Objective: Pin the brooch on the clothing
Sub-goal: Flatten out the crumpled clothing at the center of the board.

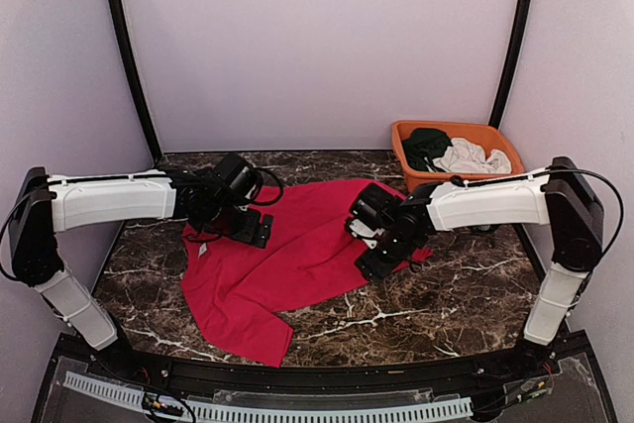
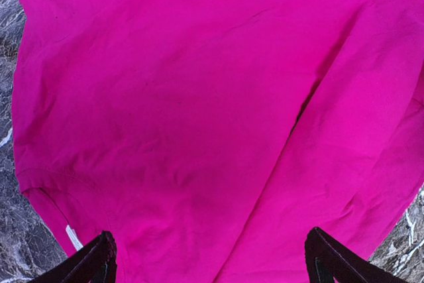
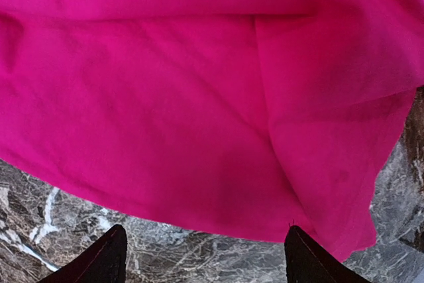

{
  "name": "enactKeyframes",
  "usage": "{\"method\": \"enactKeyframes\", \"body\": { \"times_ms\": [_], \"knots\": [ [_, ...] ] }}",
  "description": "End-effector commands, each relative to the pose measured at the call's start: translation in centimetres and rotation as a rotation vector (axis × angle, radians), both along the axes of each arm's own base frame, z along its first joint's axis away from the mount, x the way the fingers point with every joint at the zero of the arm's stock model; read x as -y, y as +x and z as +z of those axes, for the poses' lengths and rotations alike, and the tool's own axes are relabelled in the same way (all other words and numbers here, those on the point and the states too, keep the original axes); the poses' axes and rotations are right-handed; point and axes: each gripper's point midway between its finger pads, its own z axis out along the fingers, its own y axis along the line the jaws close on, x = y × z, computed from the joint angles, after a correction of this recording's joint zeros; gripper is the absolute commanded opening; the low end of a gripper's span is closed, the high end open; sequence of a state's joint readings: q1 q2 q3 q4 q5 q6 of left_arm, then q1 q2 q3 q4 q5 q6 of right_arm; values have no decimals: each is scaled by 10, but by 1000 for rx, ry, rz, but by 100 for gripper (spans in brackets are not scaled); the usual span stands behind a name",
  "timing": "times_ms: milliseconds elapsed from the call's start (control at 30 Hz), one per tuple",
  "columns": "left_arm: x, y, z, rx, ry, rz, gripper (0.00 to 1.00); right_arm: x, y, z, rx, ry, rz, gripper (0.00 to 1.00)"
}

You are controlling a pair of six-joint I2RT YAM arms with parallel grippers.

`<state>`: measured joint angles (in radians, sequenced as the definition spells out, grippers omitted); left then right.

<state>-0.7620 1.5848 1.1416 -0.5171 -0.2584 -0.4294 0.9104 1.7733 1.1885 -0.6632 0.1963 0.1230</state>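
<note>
1. Nearest the top camera runs a pale slotted rail [image 1: 297, 408] along the near edge of the dark marble table [image 1: 446, 314], with an arm base rising at each end of it.
2. At the far left, the left arm [image 1: 109, 200] reaches inward, its white forearm lying roughly level.
3. At its end, the left gripper [image 1: 256, 233] sits over the left edge of the red T-shirt [image 1: 297, 245]. It is open: in the left wrist view its two dark fingers [image 2: 93, 266] stand wide apart at the lower corners, with only red cloth showing between them and nothing held. The tips are clear of the fabric.
4. The red T-shirt lies spread and loosely creased in the middle of the table, under both grippers, with one part stretching toward the near edge. A small white label [image 2: 71, 236] shows at its left edge.
5. Further right, the right gripper [image 1: 371, 264] is over the shirt's right edge, where the hem meets bare marble. Its jaws are also parted wide and hold nothing. Behind it, the right arm [image 1: 490, 203] extends to the right.
6. In the far right corner stands an orange basket [image 1: 404, 141], apart from the shirt. It holds a dark green garment [image 1: 426, 144] on the left and a white garment [image 1: 474, 158] beside it.
</note>
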Motion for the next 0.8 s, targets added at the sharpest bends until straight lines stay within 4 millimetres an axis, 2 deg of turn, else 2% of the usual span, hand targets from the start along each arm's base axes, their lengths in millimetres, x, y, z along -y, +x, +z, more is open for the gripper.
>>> {"method": "enactKeyframes", "body": {
  "times_ms": [0, 100, 200, 333, 433, 567, 667, 767],
  "knots": [
    [-8, -4, 3, 14, 12, 6, 99, -12, -3, -24, -59, 12, -33, 78],
    [-14, -6, 5, 20, 24, 12, 99, -15, -5, -32, -87, 14, -46, 70],
    [-19, -8, 7, 30, 33, 16, 99, -16, -5, -33, -90, 28, -60, 68],
    [-24, -9, 8, 37, 48, 19, 99, -9, -7, -46, -123, 6, -79, 60],
    [-25, -9, 11, 43, 54, 19, 99, -5, -14, -57, -175, 12, -98, 49],
    [-28, -7, 18, 63, 59, 22, 99, -1, -25, -59, -230, 51, -138, 22],
    [-32, -7, 25, 82, 60, 30, 99, 5, -33, -53, -238, 76, -172, 0],
    [-38, -6, 29, 98, 75, 39, 99, 9, -48, -45, -262, 96, -188, 0]
  ]
}}
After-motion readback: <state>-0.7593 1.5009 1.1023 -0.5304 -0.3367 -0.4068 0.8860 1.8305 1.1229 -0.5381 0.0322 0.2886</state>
